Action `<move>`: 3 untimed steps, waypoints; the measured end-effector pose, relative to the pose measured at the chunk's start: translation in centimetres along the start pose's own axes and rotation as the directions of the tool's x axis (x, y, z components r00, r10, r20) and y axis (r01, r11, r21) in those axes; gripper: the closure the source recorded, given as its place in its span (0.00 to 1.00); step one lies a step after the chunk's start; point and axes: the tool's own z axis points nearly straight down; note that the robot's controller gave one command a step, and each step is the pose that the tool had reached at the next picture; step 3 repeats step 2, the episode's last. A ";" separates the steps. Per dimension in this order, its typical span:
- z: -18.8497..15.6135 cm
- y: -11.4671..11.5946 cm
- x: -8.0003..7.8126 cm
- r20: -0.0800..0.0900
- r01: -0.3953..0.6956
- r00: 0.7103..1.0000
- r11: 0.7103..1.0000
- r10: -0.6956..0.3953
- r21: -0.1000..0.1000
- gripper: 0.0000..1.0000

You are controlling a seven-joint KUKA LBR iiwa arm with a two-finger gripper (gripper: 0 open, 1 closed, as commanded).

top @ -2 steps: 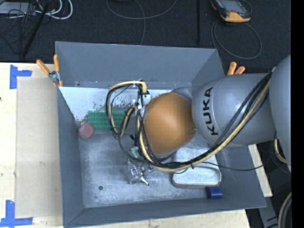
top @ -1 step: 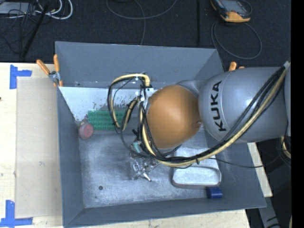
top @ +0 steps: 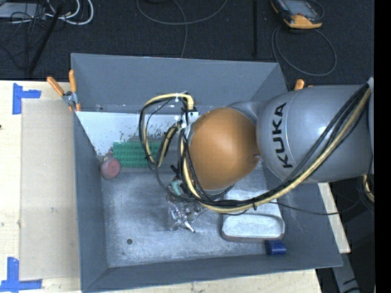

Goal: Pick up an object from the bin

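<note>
Near the middle of the bin, the gripper sits low, left of a grey oval lid; apart or together, I cannot tell.

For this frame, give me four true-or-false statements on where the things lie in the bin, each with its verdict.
1. The hand is low over the floor of the bin, near its middle. True.
2. The green ridged thing lies at the right wall. False: it lies at the upper left, beside the pink round thing.
3. A small blue thing lies at the lower right, by a flat grey oval thing. True.
4. The pink round thing lies under the hand. False: it lies apart, to the left.
</note>
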 end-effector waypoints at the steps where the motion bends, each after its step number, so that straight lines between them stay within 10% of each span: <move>1: -1.7 0.0 -0.1 -0.001 -0.008 1.000 1.000 0.008 0.001 1.00; 3: -7.5 -0.1 -0.2 0.000 -0.014 1.000 1.000 0.014 0.005 1.00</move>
